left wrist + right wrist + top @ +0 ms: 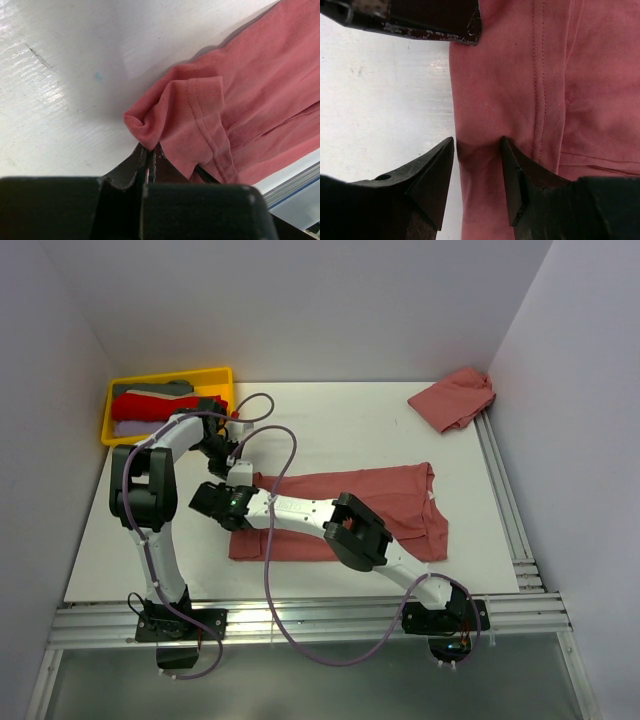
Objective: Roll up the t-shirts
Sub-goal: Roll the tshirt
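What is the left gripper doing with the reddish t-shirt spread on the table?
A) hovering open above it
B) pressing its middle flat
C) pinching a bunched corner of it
C: the left gripper is shut on a bunched corner of the t-shirt, with the cloth puckered where it bites.

No legible text, label or number anywhere in view
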Available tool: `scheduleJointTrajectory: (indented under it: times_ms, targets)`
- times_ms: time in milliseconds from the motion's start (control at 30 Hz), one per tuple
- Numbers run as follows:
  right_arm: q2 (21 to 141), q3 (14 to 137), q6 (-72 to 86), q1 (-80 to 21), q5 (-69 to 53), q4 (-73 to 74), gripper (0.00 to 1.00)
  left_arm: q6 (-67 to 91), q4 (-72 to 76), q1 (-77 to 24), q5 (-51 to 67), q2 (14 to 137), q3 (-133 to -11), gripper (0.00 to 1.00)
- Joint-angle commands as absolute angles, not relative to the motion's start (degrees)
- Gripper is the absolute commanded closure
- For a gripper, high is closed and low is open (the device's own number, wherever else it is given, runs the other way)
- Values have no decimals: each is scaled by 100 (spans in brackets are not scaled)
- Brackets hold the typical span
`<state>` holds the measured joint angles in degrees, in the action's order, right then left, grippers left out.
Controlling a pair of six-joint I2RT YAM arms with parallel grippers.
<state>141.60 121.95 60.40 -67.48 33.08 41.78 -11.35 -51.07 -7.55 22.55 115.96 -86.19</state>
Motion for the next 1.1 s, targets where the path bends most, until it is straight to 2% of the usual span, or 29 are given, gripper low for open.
scheduleJointTrajectory:
  times_ms: [0,100,200,267,333,500,600,633,733,833,1067]
  targets:
    - [14423,12243,6249,-6706,3120,4491,49,-1266,-5089,-782,2232,11364,-8789,100]
    - [14493,12225,6249,-6697,2953,4631,50,-1266,-5089,-782,2215,11338,-8771,100]
    - [14590,12261,6214,-6671,2795,4755,58,-1266,-5098,-782,2232,11355,-8780,99]
    - [14529,12077,6179,-6671,2637,4571,73,-1283,-5098,-782,2241,11355,-8780,98]
    - [14415,11666,6108,-6645,2479,4108,79,-1301,-5124,-782,2241,11338,-8807,96]
    - [13730,10523,6029,-6504,1838,2780,83,-1362,-5291,-774,2417,11355,-9069,87]
    - [13264,9688,6090,-6346,1417,1734,85,-1424,-5466,-738,2601,11382,-9359,74]
    - [13063,9329,6134,-6311,1319,1262,85,-1467,-5580,-730,2654,11382,-9430,65]
    - [12693,8624,6345,-6144,906,312,86,-1511,-5721,-677,2882,11373,-9711,53]
    - [12411,8035,6609,-5986,563,-569,86,-1564,-5950,-642,3102,11373,-9949,47]
    - [12032,6874,7425,-5669,-140,-2354,86,-1679,-6231,-457,3506,11215,-10029,47]
